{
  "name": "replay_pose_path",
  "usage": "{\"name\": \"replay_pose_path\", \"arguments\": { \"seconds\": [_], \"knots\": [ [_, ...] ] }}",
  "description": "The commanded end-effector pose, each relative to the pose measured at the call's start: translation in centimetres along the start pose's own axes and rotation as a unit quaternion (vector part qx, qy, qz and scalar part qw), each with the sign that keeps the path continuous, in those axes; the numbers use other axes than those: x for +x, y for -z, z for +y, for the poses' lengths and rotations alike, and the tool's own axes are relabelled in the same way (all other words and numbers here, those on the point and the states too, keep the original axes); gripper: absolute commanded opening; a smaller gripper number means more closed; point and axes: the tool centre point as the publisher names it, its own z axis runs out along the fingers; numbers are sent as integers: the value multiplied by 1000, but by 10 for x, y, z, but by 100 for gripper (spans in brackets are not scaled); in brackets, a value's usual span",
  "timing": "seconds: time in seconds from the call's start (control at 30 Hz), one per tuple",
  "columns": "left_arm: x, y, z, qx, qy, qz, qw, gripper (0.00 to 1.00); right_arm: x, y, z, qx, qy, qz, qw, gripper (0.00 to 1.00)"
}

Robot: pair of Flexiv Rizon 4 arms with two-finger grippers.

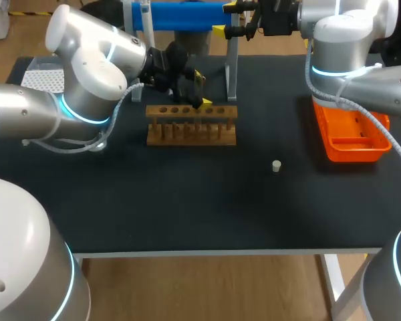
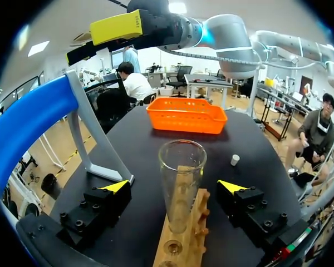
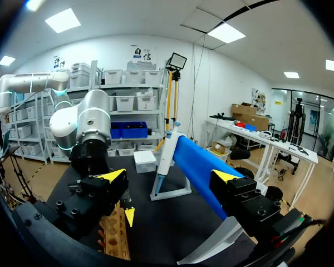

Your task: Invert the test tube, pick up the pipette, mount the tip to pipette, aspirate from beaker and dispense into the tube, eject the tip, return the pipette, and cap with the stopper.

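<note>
Guessing the left gripper [image 2: 173, 188], fingers apart either side of the test tube [image 2: 181, 167] in its wooden rack [image 2: 185, 240], might close off-centre and tilt it.

The rack [image 1: 191, 124] is set on the worktop [image 1: 187, 200] at the upper middle of the frame, with a test tube [image 2: 181, 167] stood in it and the stand [image 1: 231, 73] behind it. The stopper [image 1: 277, 166] is placed right of centre, the basket [image 1: 351, 134] at the right edge.
</note>
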Motion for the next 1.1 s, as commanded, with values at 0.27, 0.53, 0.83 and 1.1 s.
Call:
{"name": "replay_pose_path", "arguments": {
  "seconds": [0.27, 0.53, 0.83, 1.1],
  "knots": [
    [-2, -1, 1, 0, 0, 2, 1000, 100, 0, 1, 0, 1, 0, 1, 1000, 100],
    [-2, -1, 1, 0, 0, 2, 1000, 100, 20, 56, -11, 17, 7, -8, 1000, 100],
    [-2, -1, 1, 0, 0, 2, 1000, 100, 53, 154, -40, 22, -14, -26, 999, 100],
    [-2, -1, 1, 0, 0, 2, 1000, 100, 93, 212, -82, 31, -25, -39, 998, 100]
  ]
}}
